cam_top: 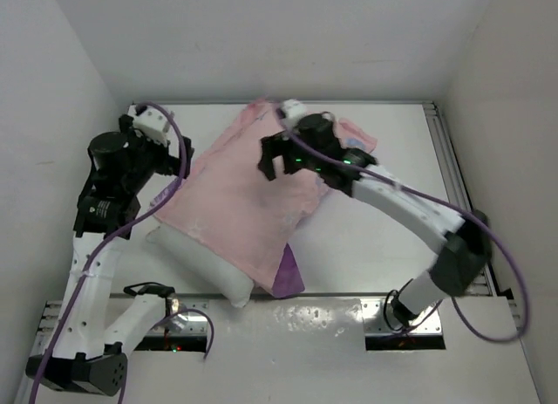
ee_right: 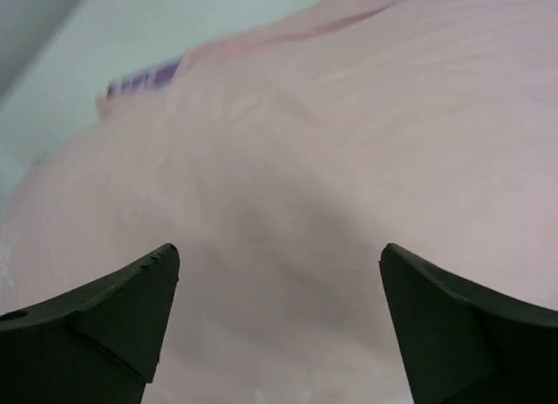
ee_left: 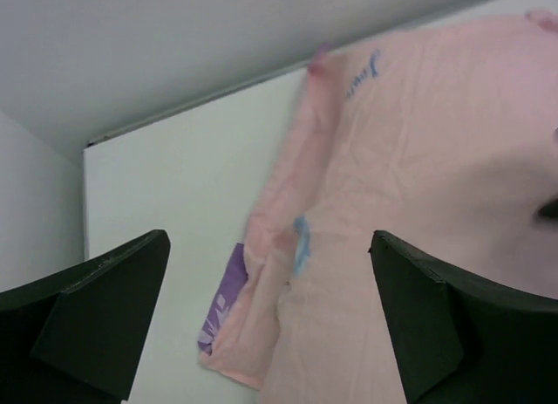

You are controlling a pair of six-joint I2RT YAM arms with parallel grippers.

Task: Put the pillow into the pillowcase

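Observation:
The pillowcase (cam_top: 253, 203) lies pale pink side out across the table, draped over the white pillow (cam_top: 202, 263), whose near-left end sticks out from under it. A purple printed corner (cam_top: 289, 277) shows at the near edge. My right gripper (cam_top: 279, 164) hovers over the far middle of the pillowcase (ee_right: 305, 142), open, with nothing between its fingers (ee_right: 131, 308). My left gripper (ee_left: 268, 238) stands open at the left edge of the pillowcase (ee_left: 418, 160), above a folded-over purple bit (ee_left: 222, 299), holding nothing.
White walls close in the table (cam_top: 375, 238) on the left, back and right. A metal rail (cam_top: 331, 312) with the arm bases runs along the near edge. Purple cables (cam_top: 506, 264) loop beside the right arm.

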